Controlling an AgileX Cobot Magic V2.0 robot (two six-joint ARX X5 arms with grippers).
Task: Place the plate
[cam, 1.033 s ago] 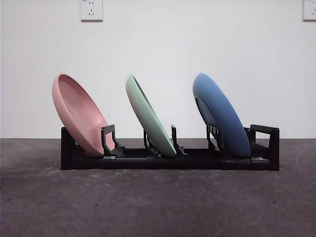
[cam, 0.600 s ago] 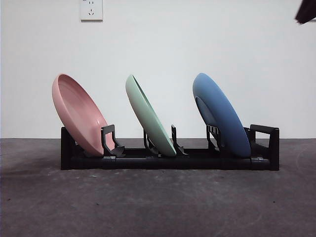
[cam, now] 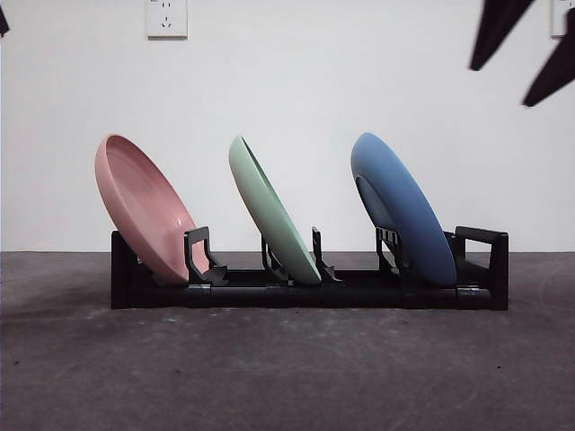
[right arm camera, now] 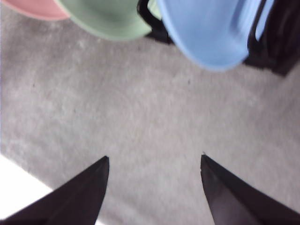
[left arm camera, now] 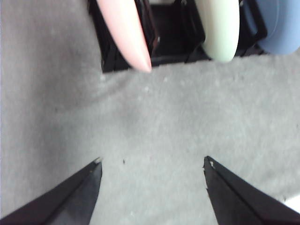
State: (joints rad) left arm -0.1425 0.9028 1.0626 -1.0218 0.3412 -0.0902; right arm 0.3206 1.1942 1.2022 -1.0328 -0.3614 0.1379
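Observation:
A black dish rack (cam: 305, 289) stands on the grey table and holds three tilted plates: a pink plate (cam: 144, 206) at the left, a green plate (cam: 272, 214) in the middle and a blue plate (cam: 402, 208) at the right. My right gripper (cam: 523, 52) shows as two black tips at the top right, open and empty, above and right of the blue plate (right arm camera: 206, 33). My left gripper (left arm camera: 152, 161) is open and empty over the table before the pink plate (left arm camera: 125, 33); in the front view only a black tip (cam: 4, 20) shows at the top left.
A white wall with a socket (cam: 166, 17) stands behind the rack. Grey table (cam: 287, 368) lies in front of the rack. The rack has a raised black end bracket (cam: 485, 260) at its right.
The right gripper has come down into the front view at the top right, more of both jaws showing. A tip of the left arm now shows at the top left. The plates have not moved.

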